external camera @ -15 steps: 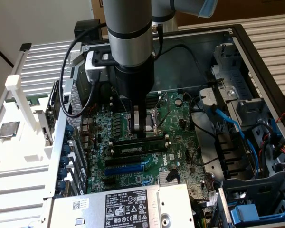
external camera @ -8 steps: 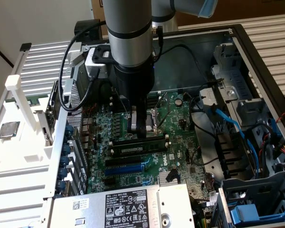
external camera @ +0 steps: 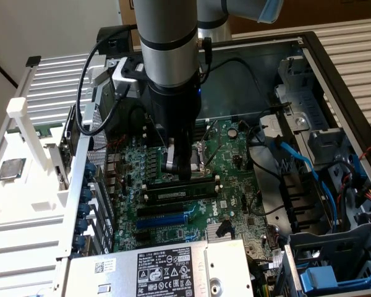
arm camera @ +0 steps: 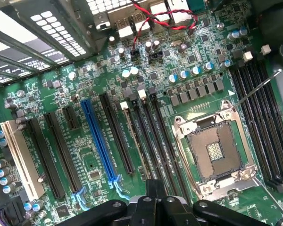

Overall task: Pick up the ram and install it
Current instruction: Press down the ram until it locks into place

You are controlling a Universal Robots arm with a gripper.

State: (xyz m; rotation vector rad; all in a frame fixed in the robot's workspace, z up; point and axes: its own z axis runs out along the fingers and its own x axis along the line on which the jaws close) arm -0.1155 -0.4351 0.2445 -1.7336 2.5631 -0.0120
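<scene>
The ram (external camera: 176,193), a long green stick with a white label, lies along one of the black memory slots (external camera: 179,182) on the motherboard (external camera: 235,185) inside the open computer case. My gripper (external camera: 180,173) hangs straight down over these slots, its tips just behind the ram in the exterior view. The fingers are shut and nothing shows between them. Whether the tips touch the ram or a slot I cannot tell. In the wrist view the shut gripper (arm camera: 154,190) points at the row of long black slots (arm camera: 148,136) beside the bare processor socket (arm camera: 214,153).
A square silver processor chip (external camera: 11,168) rests on the white rack at the exterior view's left. A labelled metal power supply (external camera: 167,269) sits at the front. Blue cables (external camera: 297,162) and drive cages crowd the exterior view's right. A blue expansion slot (arm camera: 99,139) runs parallel to the memory slots.
</scene>
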